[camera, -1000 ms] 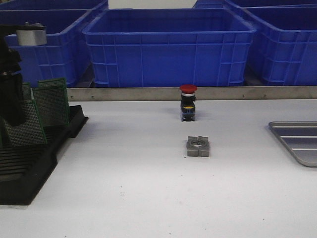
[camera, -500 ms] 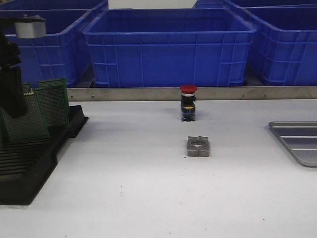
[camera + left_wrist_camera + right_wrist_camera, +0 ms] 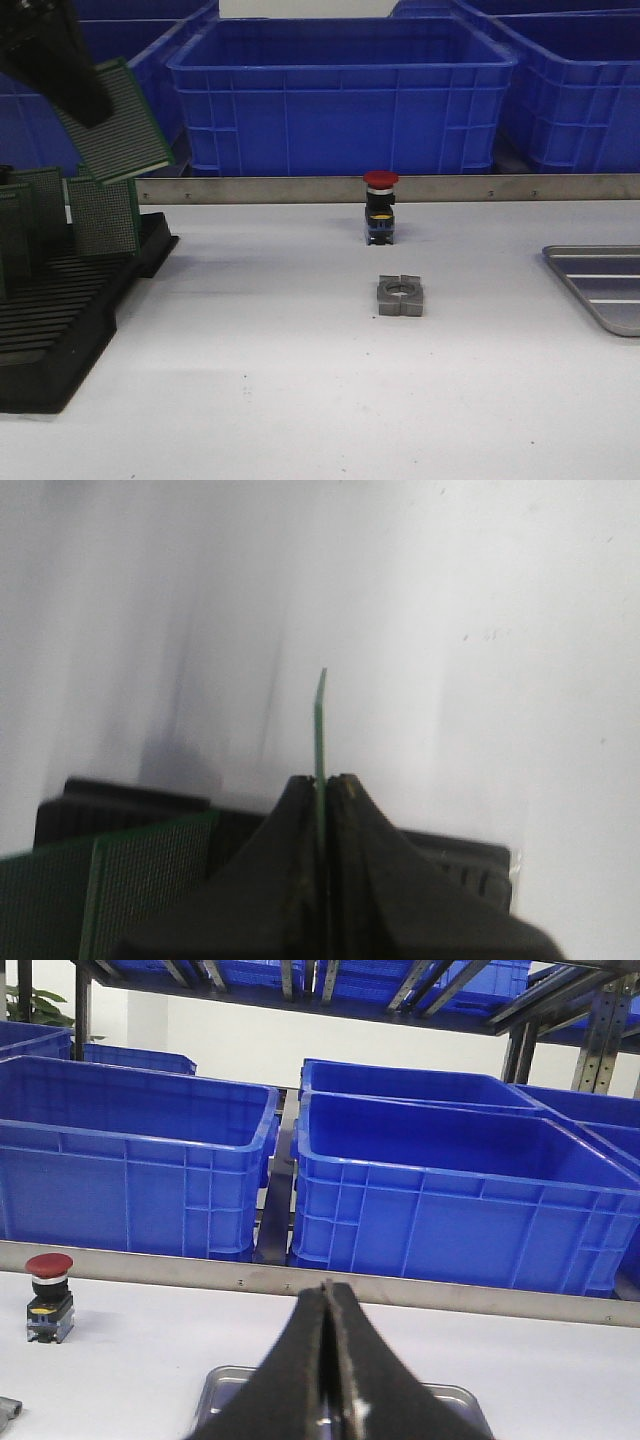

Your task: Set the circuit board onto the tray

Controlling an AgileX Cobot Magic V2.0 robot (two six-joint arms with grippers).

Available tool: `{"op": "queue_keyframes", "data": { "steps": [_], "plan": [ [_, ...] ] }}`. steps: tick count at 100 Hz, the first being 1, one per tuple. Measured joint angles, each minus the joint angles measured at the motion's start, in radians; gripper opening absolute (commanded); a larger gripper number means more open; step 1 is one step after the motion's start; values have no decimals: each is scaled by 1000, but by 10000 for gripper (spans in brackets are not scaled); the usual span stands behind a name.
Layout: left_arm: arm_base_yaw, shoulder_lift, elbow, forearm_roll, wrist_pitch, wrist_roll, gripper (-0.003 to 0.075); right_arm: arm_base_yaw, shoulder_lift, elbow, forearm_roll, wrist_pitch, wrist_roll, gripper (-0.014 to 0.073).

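Front view: I have the left gripper raised above the black slotted plastic rack at the table's left edge, its fingers pressed flat against both faces of a green perforated circuit board. The board hangs tilted in the air, clear of the rack, where several other green boards stand upright in the slots.

Left wrist view: the held board appears edge-on as a thin green line between the closed black fingertips.

Right wrist view: my right gripper shows its fingers pressed together with nothing between them, above the shallow silver-grey metal tray.

The tray lies at the table's right edge, well apart from the board. A red-capped push-button switch and a grey metal block with a round hole sit mid-table before the blue plastic bins.
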Motion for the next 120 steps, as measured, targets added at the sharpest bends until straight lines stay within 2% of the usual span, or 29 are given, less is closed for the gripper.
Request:
{"op": "queue_keyframes", "data": {
  "steps": [32, 49, 59, 80, 106, 120],
  "plan": [
    [-218, -14, 0, -49, 3, 0, -18, 0, 0, 0, 0, -5, 0, -69],
    [-264, -14, 0, -76, 7, 0, -18, 0, 0, 0, 0, -48, 40, -69],
    [-265, -14, 0, -92, 7, 0, -18, 0, 0, -7, 0, -19, 94, -69],
    [-267, -14, 0, -97, 7, 0, -18, 0, 9, -203, 0, 287, 157, -69],
    [-267, -14, 0, -100, 7, 0, -18, 0, 205, -544, 0, 849, 166, -69],
    [-267, -14, 0, -101, 7, 0, -18, 0, 320, -657, 0, 978, 168, -69]
  ]
}}
